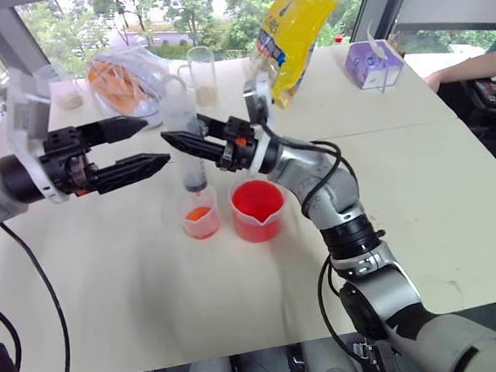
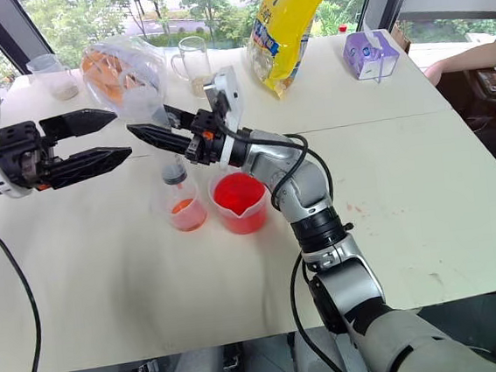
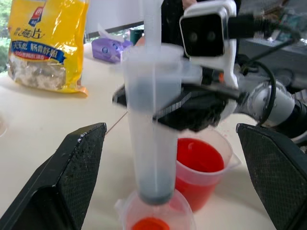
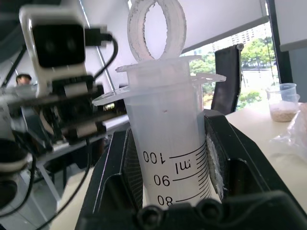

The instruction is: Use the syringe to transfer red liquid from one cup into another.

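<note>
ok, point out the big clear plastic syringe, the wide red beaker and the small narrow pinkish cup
large clear plastic syringe (image 3: pixel 152 143), left wrist view, mid barrel.
wide clear plastic beaker of red liquid (image 1: pixel 259 224), left eye view, front wall.
small narrow pinkish plastic cup (image 1: pixel 201 224), left eye view, lower wall.

The arms were made of shiny silver parts with black rings. Black cables were looped along them. Black fingers (image 1: pixel 128 169) were fitted at the ends.

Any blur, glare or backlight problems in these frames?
Left wrist view: syringe and right tool motion-blurred, yellow bag soft. Right wrist view: barrel print sharp, window bright behind. Eye views: daylight from the windows, soft shadows on the table, curved edges.
</note>
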You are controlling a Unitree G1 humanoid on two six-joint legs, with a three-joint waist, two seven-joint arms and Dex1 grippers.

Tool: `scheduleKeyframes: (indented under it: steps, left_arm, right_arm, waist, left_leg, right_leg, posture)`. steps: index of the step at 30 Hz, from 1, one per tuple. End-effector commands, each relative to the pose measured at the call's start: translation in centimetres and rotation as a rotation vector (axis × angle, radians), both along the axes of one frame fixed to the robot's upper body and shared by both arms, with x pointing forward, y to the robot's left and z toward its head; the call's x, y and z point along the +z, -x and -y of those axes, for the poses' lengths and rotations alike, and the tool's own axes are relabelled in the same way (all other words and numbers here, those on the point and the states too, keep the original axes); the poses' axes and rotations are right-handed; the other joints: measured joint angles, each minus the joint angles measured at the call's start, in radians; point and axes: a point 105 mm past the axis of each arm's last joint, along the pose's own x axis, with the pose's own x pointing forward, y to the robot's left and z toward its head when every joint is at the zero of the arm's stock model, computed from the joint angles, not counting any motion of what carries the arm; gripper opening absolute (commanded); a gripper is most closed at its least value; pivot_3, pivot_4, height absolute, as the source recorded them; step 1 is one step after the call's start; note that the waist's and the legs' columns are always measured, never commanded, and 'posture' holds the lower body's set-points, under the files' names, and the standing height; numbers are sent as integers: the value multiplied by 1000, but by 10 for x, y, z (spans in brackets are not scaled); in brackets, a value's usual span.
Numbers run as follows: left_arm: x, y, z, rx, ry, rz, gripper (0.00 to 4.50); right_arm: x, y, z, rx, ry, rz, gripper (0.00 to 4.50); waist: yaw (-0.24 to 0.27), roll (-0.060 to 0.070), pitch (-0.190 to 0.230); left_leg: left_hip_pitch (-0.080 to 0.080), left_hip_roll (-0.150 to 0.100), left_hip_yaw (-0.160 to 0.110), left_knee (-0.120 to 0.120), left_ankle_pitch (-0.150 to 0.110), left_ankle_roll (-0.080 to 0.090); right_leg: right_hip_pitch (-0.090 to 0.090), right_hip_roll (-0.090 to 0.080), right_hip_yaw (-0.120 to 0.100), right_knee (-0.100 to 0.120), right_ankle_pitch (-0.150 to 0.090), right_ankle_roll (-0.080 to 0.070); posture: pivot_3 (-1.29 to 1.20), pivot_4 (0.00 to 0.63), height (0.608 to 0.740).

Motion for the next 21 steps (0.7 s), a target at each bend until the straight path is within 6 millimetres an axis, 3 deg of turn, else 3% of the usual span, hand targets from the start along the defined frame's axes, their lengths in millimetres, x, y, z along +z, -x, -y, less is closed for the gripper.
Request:
scheduleKeyframes:
  steps: [1,5,8,10,13,15,21]
  left_arm:
    - [11,3,0,-14,14,54,4460]
    - [-2,2,9,-52,7,32,4460]
    - [-7,3,13,-78,10,26,4460]
    - [-12,3,19,-102,18,27,4460]
    - [-15,3,27,-124,37,27,4460]
    - [-16,4,32,-138,44,26,4460]
    - [-20,6,39,-157,46,16,4460]
  right_arm:
    - [50,7,20,-25,-55,56,1389]
    - [85,-17,64,-158,-43,-76,1389]
    - [95,-36,92,-279,11,-199,1389]
    - [76,-53,131,-456,204,-358,1389]
    - [43,-56,167,-579,356,-537,1389]
    - [12,-55,183,-639,456,-678,1389]
    - [-56,-52,218,-774,597,-946,1389]
  waist:
    - [0,0,0]
    - [4,0,0]
    - [0,0,0]
    - [-1,0,0]
    - [2,0,0]
    - [-1,0,0]
    - [-2,0,0]
  left_leg:
    - [0,0,0,0,0,0]
    - [0,0,0,0,0,0]
    - [0,0,1,0,0,0]
    - [0,0,1,-1,0,1]
    - [-1,-1,1,-2,-1,2]
    - [-1,-1,2,-2,-2,4]
    - [-2,0,3,-2,-3,5]
  right_leg:
    - [0,0,0,0,0,0]
    - [0,-1,0,0,0,-1]
    - [0,-1,0,-1,-1,-4]
    - [0,-1,0,-1,-1,-4]
    - [-1,-2,0,-2,-1,-4]
    - [-2,-2,0,-2,-1,-4]
    - [-3,0,1,-2,1,-1]
  posture:
    - [0,150,740]
    - [0,150,740]
    - [0,150,740]
    - [0,150,740]
    - [0,150,740]
    - [0,150,740]
    - [0,150,740]
